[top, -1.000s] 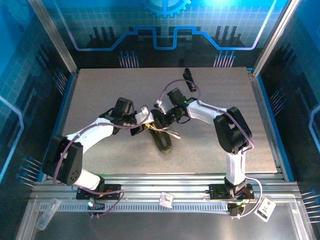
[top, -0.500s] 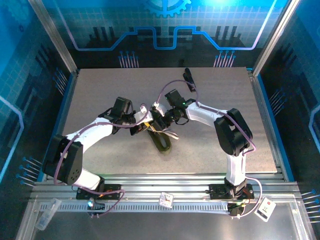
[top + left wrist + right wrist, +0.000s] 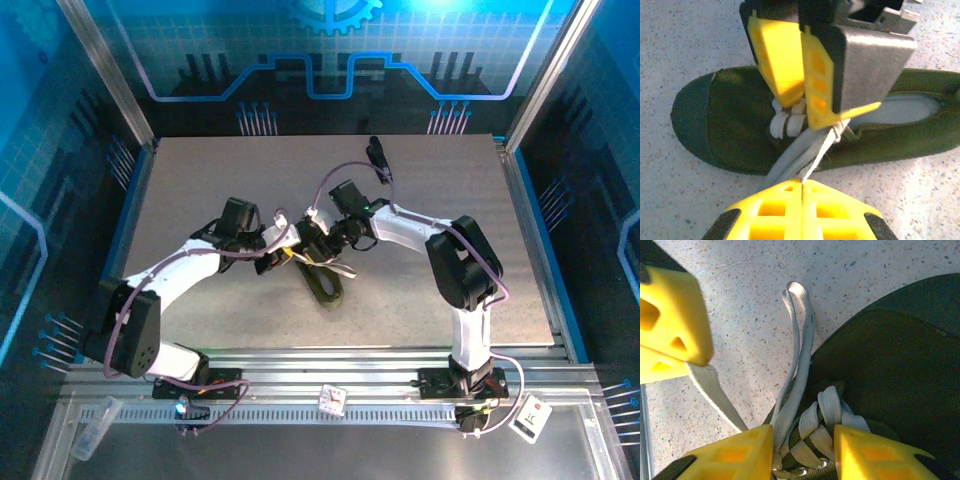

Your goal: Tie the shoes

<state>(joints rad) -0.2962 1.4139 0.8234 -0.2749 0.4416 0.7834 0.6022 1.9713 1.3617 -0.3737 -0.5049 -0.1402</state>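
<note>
The dark olive-green shoe (image 3: 326, 281) lies flat mid-table, toe toward the left in the left wrist view (image 3: 730, 120). My left gripper (image 3: 802, 182) is shut on a whitish-grey lace strand (image 3: 816, 152) that runs taut up to the shoe's lacing. My right gripper (image 3: 803, 437) is open, its yellow fingers straddling the crossed laces on top of the shoe (image 3: 890, 350). A doubled lace loop (image 3: 799, 325) runs from beside its left finger out over the table. Both grippers meet at the shoe's upper end, left (image 3: 283, 253) and right (image 3: 312, 238).
A small black oblong clip-like object (image 3: 377, 155) lies near the table's far edge. The grey speckled table (image 3: 200, 180) is framed by metal rails, with blue walls on three sides.
The right gripper has barely moved and its fingers have drawn closer together. The left gripper has pulled back a little to the left, still holding the lace.
</note>
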